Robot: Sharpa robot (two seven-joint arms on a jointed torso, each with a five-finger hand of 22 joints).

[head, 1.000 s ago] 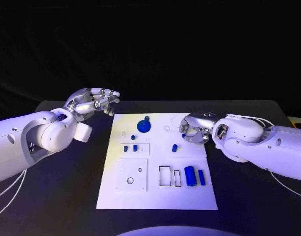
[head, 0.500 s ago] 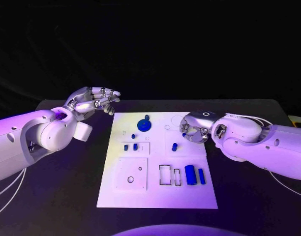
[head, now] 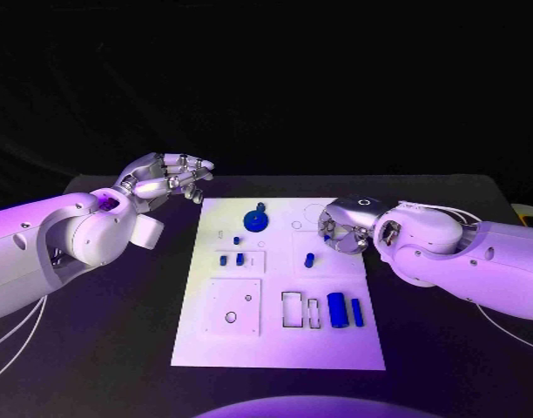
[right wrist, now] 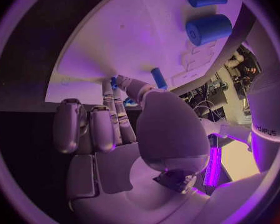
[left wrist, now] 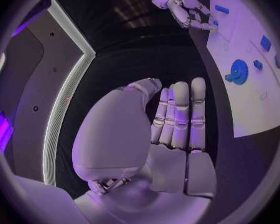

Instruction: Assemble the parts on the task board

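White rectangular task board [head: 279, 348] is centred; small blue peg [head: 309, 259] lies mid-board. Silver right hand [head: 346, 228], fingers curled, nothing visibly held, should be lowered squarely over it. Left hand [head: 164, 179] is raised, curled, empty.

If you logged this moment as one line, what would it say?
left robot hand: empty, off board | right robot hand: empty, over task board | blue gear: on board

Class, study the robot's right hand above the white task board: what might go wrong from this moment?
The right hand hangs low over the task board, close to a small blue peg; lowering further, it might knock it over. Its fingers hide part of the board from the wrist camera, so aiming may suffer. The gear nearby could be nudged.
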